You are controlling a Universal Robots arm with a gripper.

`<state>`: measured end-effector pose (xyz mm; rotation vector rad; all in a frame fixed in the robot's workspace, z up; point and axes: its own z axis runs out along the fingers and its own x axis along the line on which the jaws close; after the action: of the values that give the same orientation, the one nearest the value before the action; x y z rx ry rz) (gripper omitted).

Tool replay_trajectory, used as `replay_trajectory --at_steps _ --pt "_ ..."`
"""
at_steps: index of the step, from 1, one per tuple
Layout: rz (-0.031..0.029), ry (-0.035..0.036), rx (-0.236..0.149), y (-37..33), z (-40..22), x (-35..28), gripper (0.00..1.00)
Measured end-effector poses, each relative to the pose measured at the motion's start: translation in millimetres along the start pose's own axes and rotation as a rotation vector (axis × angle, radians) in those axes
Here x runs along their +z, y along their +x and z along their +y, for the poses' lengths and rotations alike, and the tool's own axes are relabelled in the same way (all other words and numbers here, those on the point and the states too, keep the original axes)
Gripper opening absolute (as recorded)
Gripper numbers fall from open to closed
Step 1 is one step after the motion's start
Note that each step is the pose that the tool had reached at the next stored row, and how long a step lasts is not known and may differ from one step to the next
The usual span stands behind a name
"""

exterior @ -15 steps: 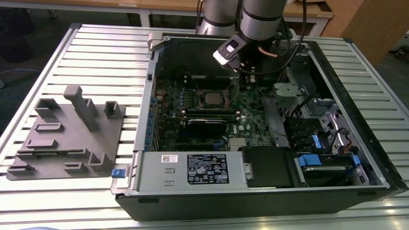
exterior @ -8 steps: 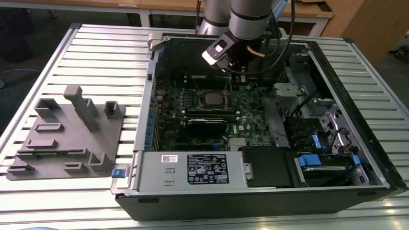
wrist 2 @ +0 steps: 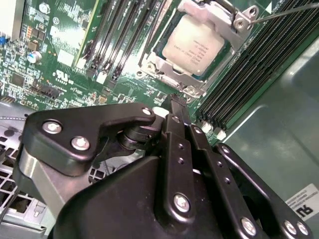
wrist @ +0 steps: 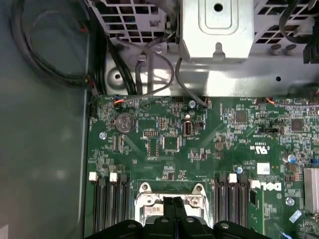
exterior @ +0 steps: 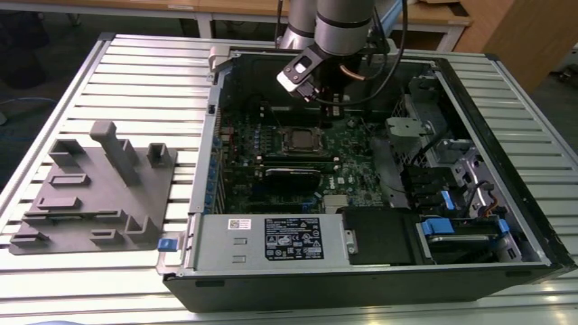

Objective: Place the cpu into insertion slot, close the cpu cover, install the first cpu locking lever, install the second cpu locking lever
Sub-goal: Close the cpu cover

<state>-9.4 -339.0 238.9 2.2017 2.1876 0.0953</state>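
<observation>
Claw (exterior: 318, 95) hangs inside the open case (exterior: 505, 203), low over the green board (exterior: 357, 152), and its two fingers (wrist 2: 174, 169) are pressed flat together with nothing between them; both wrist views show that plainly. The cpu (wrist 2: 197, 42) is already down in the slot (wrist 2: 195, 91), dull silver top facing up, and the cover (wrist 2: 160, 64) lies down over it, framing it. The claw's tips sit just beside the slot's edge, above the board and not on the cpu. A thin metal rod (wrist 2: 286, 12) runs out from the cover's corner, over the long black memory slots (wrist 2: 259, 55); whether it's latched I can't tell. In the exterior view the slot sits mid-board, with the claw just past it, on the side the arm comes in from. Out on the slatted table (exterior: 135, 74), on the exterior view's left, a grey fixture (exterior: 91, 183) stands well apart from the case
</observation>
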Motion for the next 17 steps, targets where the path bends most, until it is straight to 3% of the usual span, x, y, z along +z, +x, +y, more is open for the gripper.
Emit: replay_trajectory --at_steps 12,17 --pt "-0.0002 0.0014 0.000 -0.1 -2.7 -0.1 0.11" --pt "-0.0002 0.0067 0.000 0.0 -2.7 0.0 0.11"
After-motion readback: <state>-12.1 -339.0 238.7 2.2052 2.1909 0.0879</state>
